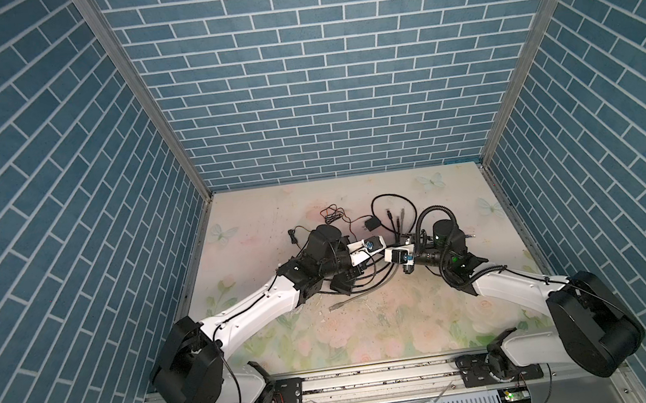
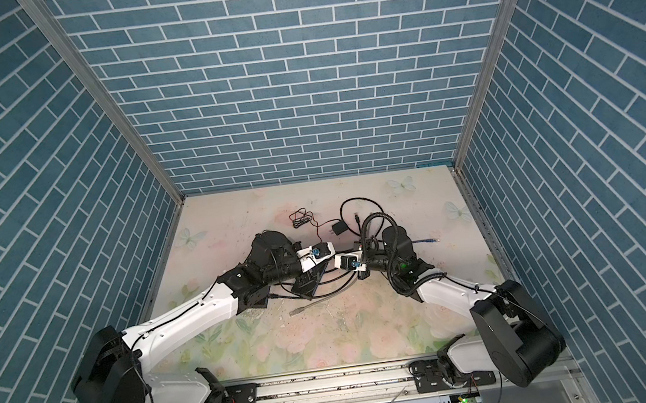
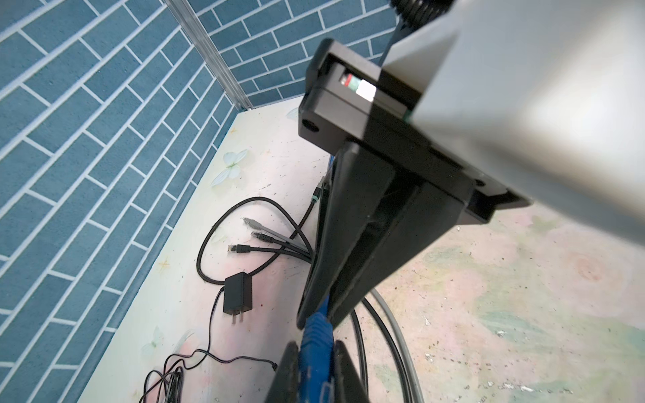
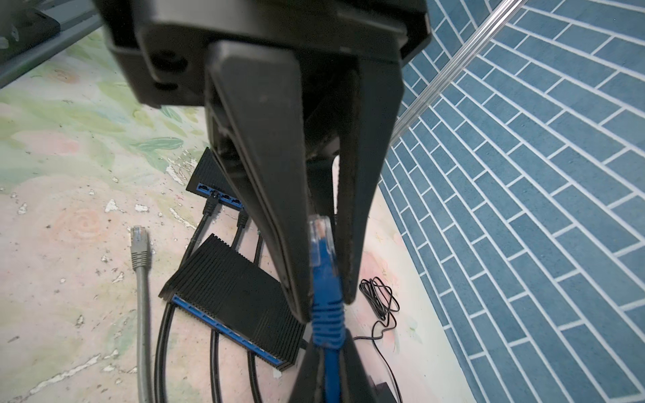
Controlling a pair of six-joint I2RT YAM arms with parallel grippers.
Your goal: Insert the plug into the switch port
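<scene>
Presently, the blue plug [image 4: 323,265] is held off the table [image 1: 370,330] near its middle. It is clamped at the boot by the right gripper [image 4: 326,303], whose jaws are closed on it with the clear tip turned away from the wrist. The same plug is pinched from the opposite side by the left gripper [image 3: 316,352], likewise closed on it, so that the two sets of fingertips almost meet. Below them the nearer switch [image 4: 237,289] is laid flat, and black cables [image 4: 213,366] are led from its blue port row. A farther switch [image 4: 209,178] is set just behind it, with two black connectors seated in its ports. A grey plug [image 4: 139,244] is left loose on the table beside the nearer switch, apart from it. Toward the back, a black power adapter [image 3: 237,293] is seen with its thin cord, among further loose cable ends. The table is closed in at the back and both sides by blue brick-patterned walls [image 1: 299,88] joined at aluminium corner posts [image 1: 143,95]. Its front edge is bounded by a metal rail [image 1: 376,376] carrying the arm bases. A bare floral stretch is left between the switches and that rail. Any lettering on the switches or adapter is too small to be read.
</scene>
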